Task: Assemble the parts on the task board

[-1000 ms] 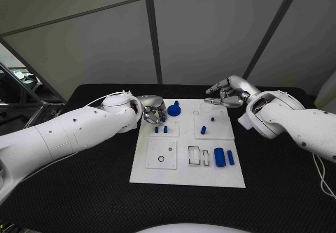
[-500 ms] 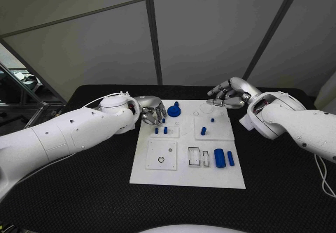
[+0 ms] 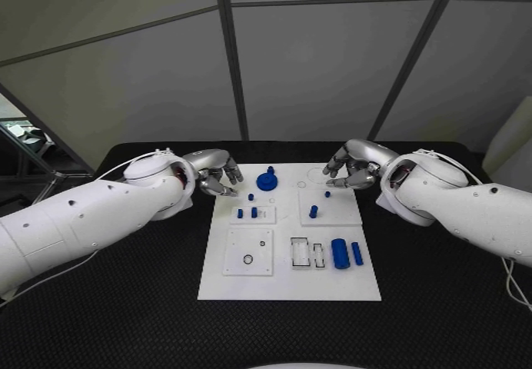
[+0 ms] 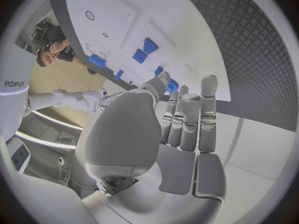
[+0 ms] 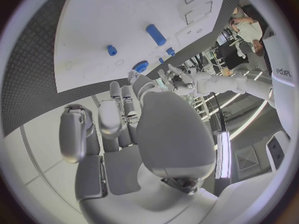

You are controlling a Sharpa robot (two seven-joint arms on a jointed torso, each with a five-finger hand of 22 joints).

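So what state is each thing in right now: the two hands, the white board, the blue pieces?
Left silver hand: fingers curled, holding nothing, over the board's far left corner.
Right silver hand: fingers curled, nothing visibly held, at the far right corner.
White task board: flat on the table.
Large blue cylinder: lying down.
Small blue peg: standing upright.

Both white arms reached inward from opposite sides. Left hand (image 3: 216,173) hovered with fingers loosely curled, holding nothing. Right hand (image 3: 353,167) likewise hovered, fingers partly curled and apart, palm down, nothing held.
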